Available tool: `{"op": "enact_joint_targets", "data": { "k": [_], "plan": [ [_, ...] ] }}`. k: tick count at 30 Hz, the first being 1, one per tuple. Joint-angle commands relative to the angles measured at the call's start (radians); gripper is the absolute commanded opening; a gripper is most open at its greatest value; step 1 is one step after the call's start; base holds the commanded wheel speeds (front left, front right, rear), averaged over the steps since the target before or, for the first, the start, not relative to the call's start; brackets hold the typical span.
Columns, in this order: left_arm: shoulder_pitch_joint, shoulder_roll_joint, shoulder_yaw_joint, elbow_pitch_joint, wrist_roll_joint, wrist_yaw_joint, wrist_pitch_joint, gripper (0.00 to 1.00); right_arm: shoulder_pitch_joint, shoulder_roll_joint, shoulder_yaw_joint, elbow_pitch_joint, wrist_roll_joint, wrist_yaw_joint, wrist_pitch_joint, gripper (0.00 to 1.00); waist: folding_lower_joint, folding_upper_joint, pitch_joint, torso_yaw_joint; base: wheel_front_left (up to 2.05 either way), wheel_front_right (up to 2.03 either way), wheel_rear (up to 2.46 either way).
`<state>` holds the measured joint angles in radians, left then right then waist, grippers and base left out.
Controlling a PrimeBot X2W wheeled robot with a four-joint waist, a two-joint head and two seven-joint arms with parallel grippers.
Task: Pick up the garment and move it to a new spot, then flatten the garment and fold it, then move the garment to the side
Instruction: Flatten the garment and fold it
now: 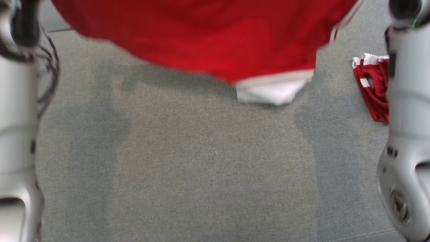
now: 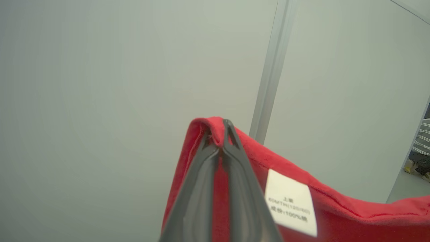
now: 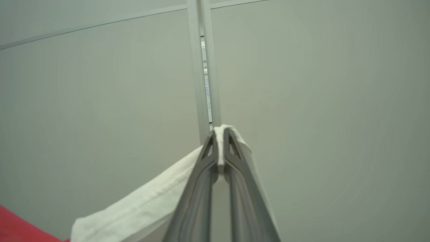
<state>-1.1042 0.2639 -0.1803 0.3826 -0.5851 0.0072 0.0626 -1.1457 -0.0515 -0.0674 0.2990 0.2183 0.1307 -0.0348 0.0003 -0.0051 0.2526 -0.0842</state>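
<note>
The garment (image 1: pixel 208 37) is red with white trim and hangs stretched across the top of the head view, lifted above the grey cloth surface (image 1: pixel 201 168); a white sleeve end (image 1: pixel 272 92) dangles lowest. In the left wrist view my left gripper (image 2: pixel 220 136) is shut on a red hem of the garment (image 2: pixel 336 215), beside a white care label (image 2: pixel 290 201). My right gripper (image 3: pixel 219 143) is shut on a white edge of the garment (image 3: pixel 141 208) in the right wrist view. Both pale forearms frame the head view's sides.
A second red and white piece of clothing (image 1: pixel 373 85) lies crumpled on the grey surface at the right, beside my right forearm (image 1: pixel 408 127). Pale wall panels with a metal seam (image 3: pixel 203 67) stand behind the raised grippers. A stitched front edge (image 1: pixel 366 233) runs at lower right.
</note>
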Motion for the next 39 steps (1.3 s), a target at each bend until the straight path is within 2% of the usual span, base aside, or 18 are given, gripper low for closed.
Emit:
{"op": "enact_joint_targets", "data": {
  "k": [1,6,10,17,21,31,39],
  "plan": [
    [-0.056,0.011,-0.001,0.028,0.025,-0.002,-0.023,0.00,-0.059,-0.006,-0.015,0.037,-0.024,0.000,-0.033,0.00,-0.0003,0.0051,0.036,-0.002,0.00,0.00,0.00],
    [-0.253,0.011,-0.008,0.195,0.077,-0.032,-0.180,0.00,-0.276,-0.001,-0.071,0.248,-0.082,0.000,-0.184,0.00,-0.0003,0.0051,0.050,-0.015,0.00,0.00,0.00],
    [-0.319,0.034,0.006,0.316,0.077,-0.061,-0.251,0.00,-0.327,0.001,-0.007,0.339,-0.025,0.000,-0.217,0.00,-0.0003,0.0051,0.087,-0.042,0.00,0.00,0.00],
    [-0.271,0.089,0.038,0.470,0.047,-0.101,-0.304,0.00,-0.209,-0.001,0.136,0.338,0.092,0.000,-0.232,0.00,-0.0003,0.0051,0.176,-0.077,0.00,0.00,0.00],
    [-0.264,0.102,0.061,0.506,0.031,-0.112,-0.320,0.00,-0.144,-0.001,0.159,0.288,0.105,0.000,-0.231,0.00,-0.0003,0.0051,0.208,-0.082,0.00,0.00,0.00],
    [-0.223,0.086,0.046,0.472,-0.001,-0.136,-0.328,0.00,-0.021,-0.001,0.199,0.181,0.130,0.000,-0.231,0.00,-0.0003,0.0051,0.213,-0.065,0.00,0.00,0.00],
    [-0.002,0.097,-0.016,0.240,-0.104,-0.139,-0.327,0.00,0.213,-0.025,0.228,0.029,0.172,0.000,-0.229,0.00,-0.0003,0.0051,0.150,-0.033,0.00,0.00,0.00]
  ]
}}
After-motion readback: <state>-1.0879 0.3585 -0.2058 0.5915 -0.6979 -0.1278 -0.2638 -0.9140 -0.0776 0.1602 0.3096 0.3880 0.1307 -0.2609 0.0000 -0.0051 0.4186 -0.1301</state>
